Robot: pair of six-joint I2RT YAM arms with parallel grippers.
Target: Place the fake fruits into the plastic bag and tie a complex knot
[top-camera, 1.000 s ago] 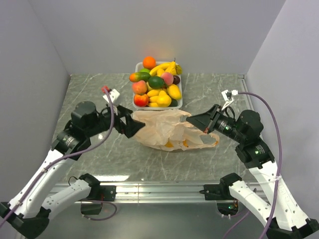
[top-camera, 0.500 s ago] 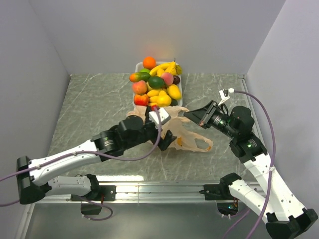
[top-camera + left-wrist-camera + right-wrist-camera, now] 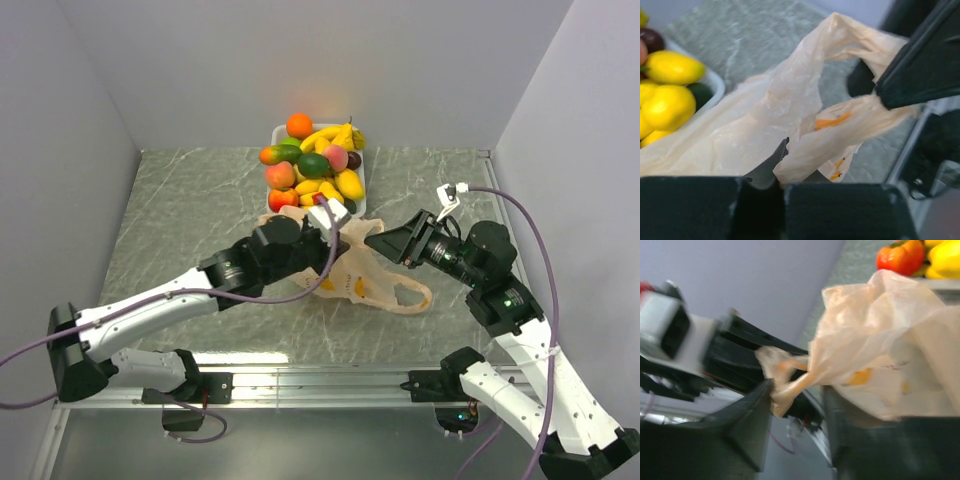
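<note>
**Inspector:** Surface and room?

**Assistant:** Grey-green marbled table (image 3: 190, 200), plain pale walls (image 3: 300, 60) on three sides, and a metal rail (image 3: 320, 378) along the near edge.

**Inspector:** What stands about?

**Assistant:** A white tray (image 3: 361, 205) sits at the back centre, heaped with the fake fruits (image 3: 315, 170). An orange (image 3: 298, 124) tops its far end. The plastic bag (image 3: 380, 288) lies crumpled just in front of the tray, between the two arms. Thin purple cables (image 3: 548, 240) trail from both wrists.

**Inspector:** Grippers?

**Assistant:** The left gripper (image 3: 790, 170) is closed, pinching a fold of the bag's film. The right gripper (image 3: 372, 241) has its jaws apart. A twisted strand of the bag runs between them, lying against one finger, not clamped.

**Inspector:** Anything obscured?

**Assistant:** From above, the left fingertips show in front of the film. Yellow-orange patches show on the bag; they are print, not fruit. The right wrist view is blurred. Both wrist views cut the tray off at the frame edge.
</note>
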